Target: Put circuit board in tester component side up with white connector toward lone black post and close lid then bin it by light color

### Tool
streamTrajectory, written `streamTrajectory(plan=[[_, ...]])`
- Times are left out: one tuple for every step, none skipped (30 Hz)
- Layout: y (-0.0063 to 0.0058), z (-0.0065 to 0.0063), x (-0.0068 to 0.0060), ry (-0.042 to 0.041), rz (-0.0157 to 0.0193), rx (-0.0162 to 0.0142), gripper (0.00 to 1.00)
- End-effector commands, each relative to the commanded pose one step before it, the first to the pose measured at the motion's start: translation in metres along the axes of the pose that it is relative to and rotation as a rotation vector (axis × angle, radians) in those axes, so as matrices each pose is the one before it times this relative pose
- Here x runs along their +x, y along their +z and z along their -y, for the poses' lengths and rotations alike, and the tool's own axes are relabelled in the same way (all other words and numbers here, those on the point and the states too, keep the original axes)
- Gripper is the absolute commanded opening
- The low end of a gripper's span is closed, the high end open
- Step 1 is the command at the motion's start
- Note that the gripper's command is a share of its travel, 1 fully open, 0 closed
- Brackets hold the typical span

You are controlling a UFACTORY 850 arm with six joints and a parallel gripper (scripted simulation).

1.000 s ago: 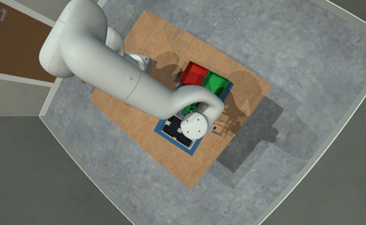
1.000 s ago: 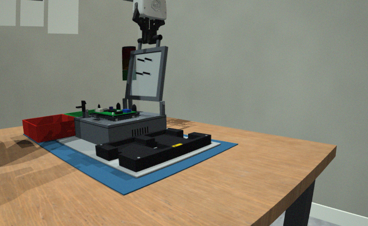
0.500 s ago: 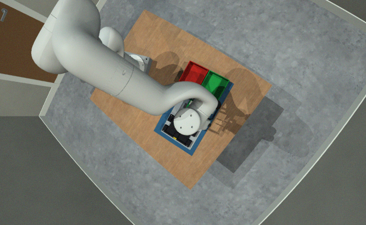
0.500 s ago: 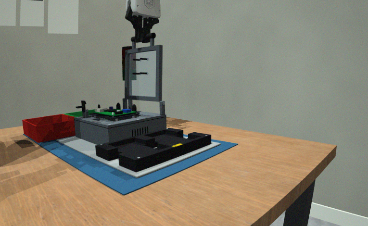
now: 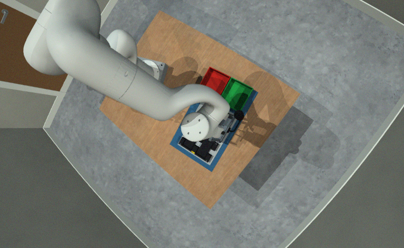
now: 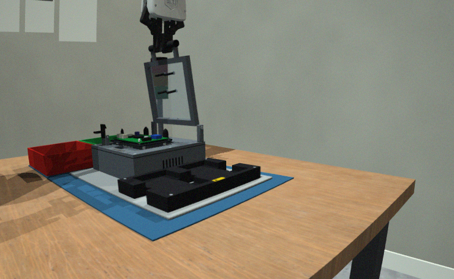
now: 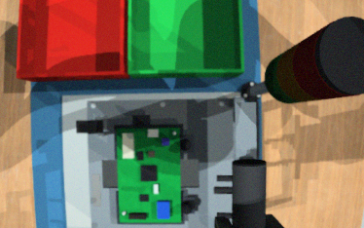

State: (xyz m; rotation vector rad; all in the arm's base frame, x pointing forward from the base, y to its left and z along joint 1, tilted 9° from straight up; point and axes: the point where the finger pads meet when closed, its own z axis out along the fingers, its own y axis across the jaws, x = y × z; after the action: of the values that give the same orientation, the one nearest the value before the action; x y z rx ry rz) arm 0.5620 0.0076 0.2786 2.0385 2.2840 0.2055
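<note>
The green circuit board (image 6: pixel 142 139) (image 7: pixel 147 175) lies flat, component side up, on the grey tester (image 6: pixel 145 157) (image 7: pixel 208 122). Its white connector (image 7: pixel 128 146) sits at the corner nearest the lone black post (image 6: pixel 102 131) (image 7: pixel 89 127). The tester's clear lid (image 6: pixel 193 93) stands open, nearly upright, leaning a little over the tester. My gripper (image 6: pixel 162 46) is shut on the black handle (image 7: pixel 248 190) at the lid's top edge. The signal light tower (image 7: pixel 315 63) (image 5: pixel 238 114) looks dark and unlit.
The red bin (image 5: pixel 214 80) (image 6: pixel 59 155) (image 7: pixel 72 39) and the green bin (image 5: pixel 237 94) (image 6: pixel 89 140) (image 7: pixel 184 36) stand side by side behind the tester, both empty. The black tray (image 6: pixel 187 183) (image 5: pixel 198 149) lies in front of it on the blue mat (image 6: pixel 135 218).
</note>
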Motion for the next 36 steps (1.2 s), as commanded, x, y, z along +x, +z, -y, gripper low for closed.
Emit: streamTrajectory(plan=[[0.0035, 0.0209, -0.00005, -0.00018, -0.00004, -0.0035, 0.0], [0.0, 0.0, 0.0, 0.0, 0.0, 0.0, 0.0], [0.0, 0.0, 0.0, 0.0, 0.0, 0.0, 0.0], [0.00116, 0.00406, 0.0, 0.0, 0.00001, 0.0, 0.0], [0.00137, 0.00412, 0.0, 0.0, 0.0, 0.0, 0.0], [0.0016, 0.00418, 0.0, 0.0, -0.00002, 0.0, 0.0], [0.00162, 0.00426, 0.0, 0.0, 0.00001, 0.0, 0.0], [0.00168, 0.00434, 0.00001, 0.00001, 0.00002, 0.0, 0.0], [0.00212, 0.00437, 0.0, -0.00001, -0.00003, 0.0, 0.0], [0.00213, 0.00445, 0.0, 0.0, 0.0, 0.0, 0.0], [0.00214, 0.00454, 0.0, 0.00001, 0.00003, 0.00001, 0.0], [0.00271, 0.00455, 0.0, -0.00001, -0.00004, -0.00001, 0.0], [0.00271, 0.00464, 0.0, 0.0, 0.0, 0.0, 0.0], [0.00281, 0.00471, 0.0, 0.00001, 0.00003, 0.0, 0.0], [0.00338, 0.00473, 0.0, -0.00001, -0.00005, -0.00001, 0.0], [0.00337, 0.00482, 0.0, 0.00001, 0.00002, 0.0, 0.0], [0.00378, 0.00487, 0.0, 0.0, -0.00002, 0.0, 0.0], [0.00414, 0.00493, 0.0, 0.0, -0.00002, 0.0, 0.0], [0.0, 0.0, 0.0, 0.0, 0.0, 0.0, 0.0], [0.0, 0.0, 0.0, 0.0, 0.0, 0.0, 0.0], [0.00422, 0.00498, 0.0, 0.00001, 0.00005, 0.00001, 0.0], [0.00481, 0.00479, 0.00001, -0.00002, -0.00008, -0.00002, 0.0], [0.00476, 0.0049, -0.00001, 0.00002, 0.00009, 0.00002, 0.0], [0.005, 0.00428, 0.00002, -0.00002, -0.00011, -0.00002, 0.0], [0.00498, 0.0043, -0.00001, 0.00001, 0.00005, 0.00001, 0.0], [0.0051, 0.00395, 0.00001, -0.00001, -0.00005, -0.00001, 0.0], [0.00518, 0.00372, 0.00001, 0.0, -0.00003, -0.00001, 0.0], [0.00517, 0.00369, -0.00002, 0.00002, 0.00011, 0.00002, 0.0], [0.00539, 0.00316, 0.00004, -0.00003, -0.00018, -0.00004, 0.0], [0.00532, 0.00326, -0.00003, 0.00002, 0.00014, 0.00003, 0.0], [0.00551, 0.00284, 0.00004, -0.00002, -0.00017, -0.00004, 0.0], [0.00555, 0.00273, 0.0, 0.0, -0.00001, -0.00001, 0.0], [0.00525, 0.00255, -0.00003, 0.00002, 0.00016, 0.00004, 0.0], [0.00443, 0.00167, 0.00007, -0.00003, -0.00032, -0.00009, 0.0], [0.0044, 0.00174, -0.00001, 0.00001, 0.00004, 0.00001, 0.0], [0.0, 0.0, 0.0, 0.0, 0.0, 0.0, 0.0]])
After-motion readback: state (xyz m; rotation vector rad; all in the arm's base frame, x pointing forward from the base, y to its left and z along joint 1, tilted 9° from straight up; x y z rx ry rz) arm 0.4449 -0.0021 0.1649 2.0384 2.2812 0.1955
